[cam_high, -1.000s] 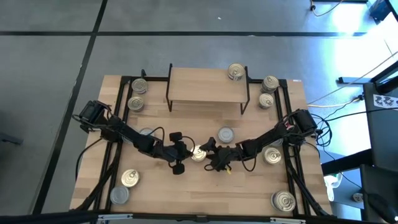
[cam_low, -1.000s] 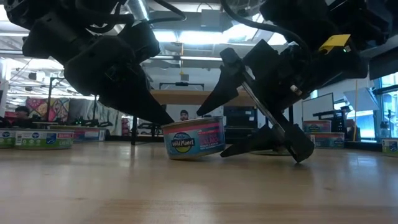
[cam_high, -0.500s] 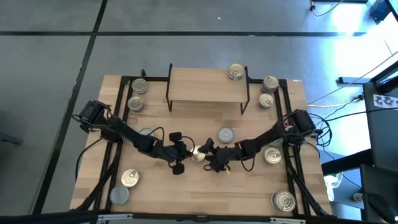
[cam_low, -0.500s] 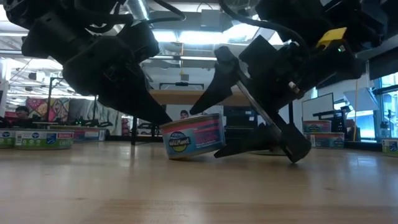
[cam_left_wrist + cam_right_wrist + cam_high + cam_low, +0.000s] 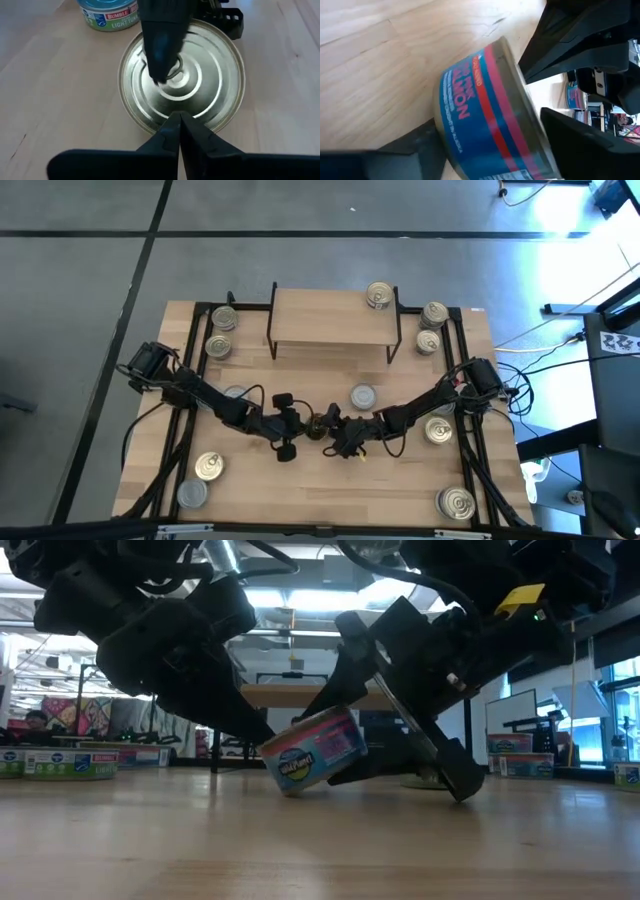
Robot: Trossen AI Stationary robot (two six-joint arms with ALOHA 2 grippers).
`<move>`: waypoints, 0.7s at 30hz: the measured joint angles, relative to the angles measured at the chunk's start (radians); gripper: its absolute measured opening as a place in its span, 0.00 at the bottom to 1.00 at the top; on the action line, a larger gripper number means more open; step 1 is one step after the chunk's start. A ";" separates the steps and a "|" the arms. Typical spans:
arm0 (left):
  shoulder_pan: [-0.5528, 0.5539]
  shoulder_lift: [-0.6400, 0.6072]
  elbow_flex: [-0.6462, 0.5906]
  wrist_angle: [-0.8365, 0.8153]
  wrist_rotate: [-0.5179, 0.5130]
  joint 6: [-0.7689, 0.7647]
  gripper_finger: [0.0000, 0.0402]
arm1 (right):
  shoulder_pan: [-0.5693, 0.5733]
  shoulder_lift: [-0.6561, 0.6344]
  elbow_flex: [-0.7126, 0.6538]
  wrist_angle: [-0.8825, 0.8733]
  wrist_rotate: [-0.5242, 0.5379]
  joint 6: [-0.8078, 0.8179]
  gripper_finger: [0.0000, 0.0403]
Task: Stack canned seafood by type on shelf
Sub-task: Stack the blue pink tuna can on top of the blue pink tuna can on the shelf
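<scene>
One tin with a blue and pink label (image 5: 312,752) stands tilted at the table's middle (image 5: 320,425), between both grippers. Its lower left edge rests on the wood and its right side is raised. My left gripper (image 5: 178,122) is shut, with its tip at the tin's rim on the left side (image 5: 300,423). My right gripper (image 5: 336,432) comes from the right and is closing on this tin (image 5: 480,115). The light-wood shelf (image 5: 332,318) stands at the far edge, with one gold-lidded tin (image 5: 378,294) on its far right corner. My left gripper meets the tin's rim (image 5: 172,116) with the tips of its shut fingers, slanting down from the table's left. My right gripper is closing on the tin top to bottom, slanting in from the right. One finger (image 5: 160,45) lies on the silver lid and the other (image 5: 420,768) reaches under the raised base. The tin is tilted, its left edge (image 5: 285,785) on the table.
Two tins (image 5: 222,330) sit left of the shelf and two (image 5: 431,327) right of it. A silver-lidded tin (image 5: 364,396) lies just beyond my right gripper. Others stand near the right arm (image 5: 437,430), at the near right corner (image 5: 456,502) and near left (image 5: 202,480).
The tin stood flat on the table and has tipped. Its right side has risen in my right gripper, while its lower left edge has stayed on the wood by my left gripper. My right gripper has moved a little to the left and tipped with it.
</scene>
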State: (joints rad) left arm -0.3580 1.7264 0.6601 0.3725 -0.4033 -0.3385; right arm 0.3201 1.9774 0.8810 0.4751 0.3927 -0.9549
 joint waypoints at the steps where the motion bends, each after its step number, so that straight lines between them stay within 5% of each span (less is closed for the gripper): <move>1: 0.000 0.000 0.000 0.001 -0.001 0.000 0.01 | 0.000 0.000 0.000 0.000 0.003 0.012 0.64; 6: 0.001 -0.002 0.000 0.005 -0.013 -0.005 0.02 | 0.000 0.000 -0.001 -0.001 0.007 0.051 0.47; 14: -0.003 -0.096 -0.001 -0.058 0.010 0.005 0.00 | 0.032 -0.032 0.016 -0.043 0.154 0.148 0.47; 21: -0.004 -0.248 -0.001 -0.281 0.004 0.004 0.01 | 0.024 -0.225 0.020 -0.185 0.273 0.247 0.47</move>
State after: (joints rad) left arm -0.3618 1.4784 0.6594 0.0913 -0.3997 -0.3343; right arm 0.3446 1.7522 0.9014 0.2899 0.6660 -0.7084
